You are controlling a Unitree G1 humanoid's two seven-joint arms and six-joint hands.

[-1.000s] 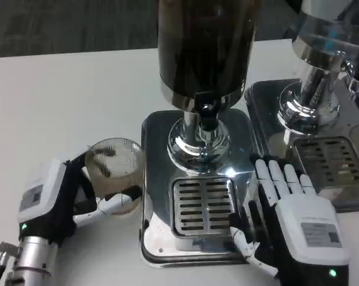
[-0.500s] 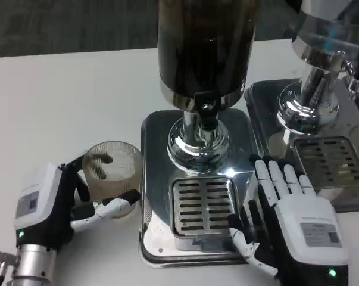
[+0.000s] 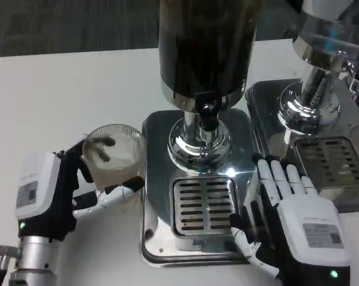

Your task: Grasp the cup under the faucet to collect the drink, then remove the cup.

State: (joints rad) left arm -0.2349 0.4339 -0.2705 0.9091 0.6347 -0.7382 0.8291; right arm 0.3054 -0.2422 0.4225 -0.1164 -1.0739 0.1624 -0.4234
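Cup lifted slightly, left robot hand gripping it

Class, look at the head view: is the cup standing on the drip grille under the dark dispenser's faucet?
No. The cup is off the grille, just above the table to its left, held by the left hand.

The dark dispenser tank is cut off at twelve o'clock, and the second dispenser at two o'clock.

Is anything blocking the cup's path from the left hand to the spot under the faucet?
Nothing visible. The left hand holds the cup just left of the dispenser base; the drip grate beneath the faucet is bare.
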